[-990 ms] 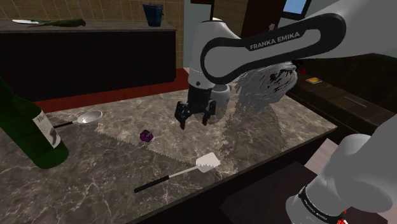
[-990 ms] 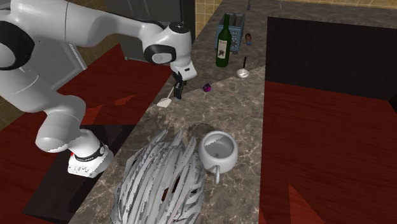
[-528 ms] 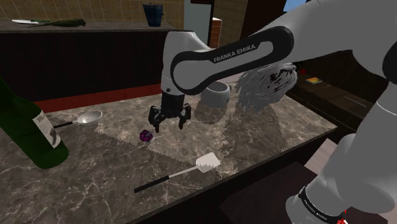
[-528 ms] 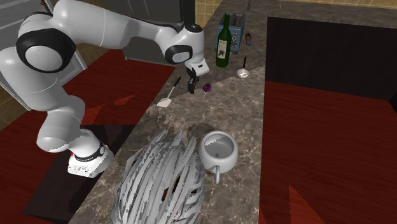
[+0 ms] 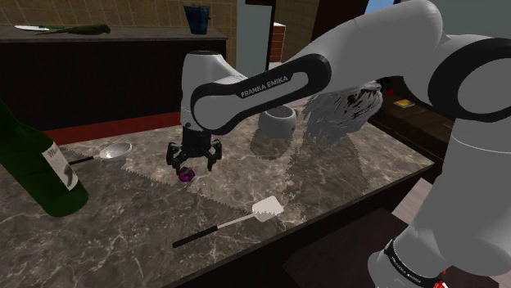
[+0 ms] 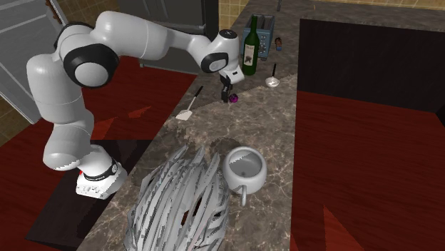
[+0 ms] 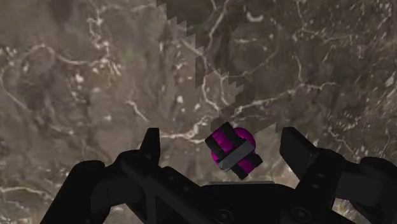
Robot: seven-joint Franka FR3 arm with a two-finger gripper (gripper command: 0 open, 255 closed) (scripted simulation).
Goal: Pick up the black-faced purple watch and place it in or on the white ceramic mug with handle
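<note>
I find the fingers (image 7: 153, 145) (image 6: 225, 92) released. They stand wide apart and point down at the desk (image 5: 344, 168) (image 6: 285, 125) (image 7: 95, 76), with the arm (image 5: 254, 86) (image 6: 142, 39) stretched out over it. The purple watch (image 5: 187, 173) (image 6: 232, 99) (image 7: 233, 151) lies on the marbled desk top directly under the fingers. In the wrist view it sits in the gap between them, nearer one finger than the other, and neither finger touches it. Its band shows purple with dark stripes, and a grey bar crosses the body. I cannot tell from these views how much height separates the fingertips from the watch. In the shoulder view they hang just above it. The white mug (image 5: 278, 123) (image 6: 244, 170) stands upright on the desk, well apart from the fingers, to their right in the shoulder view. Its mouth is open upward and nothing shows inside it. A grey ribbed helmet (image 5: 348, 106) (image 6: 182, 203) rests just beside the mug, on the side away from the fingers. A spoon (image 5: 110, 152) (image 6: 273, 78) lies near the fingers on the side opposite the mug. A dark green bottle (image 5: 37, 164) (image 6: 249, 48) stands beyond the spoon. A spatula (image 5: 246, 218) (image 6: 189, 108) with a white head lies flat near the desk edge, apart from the fingers and the watch.
</note>
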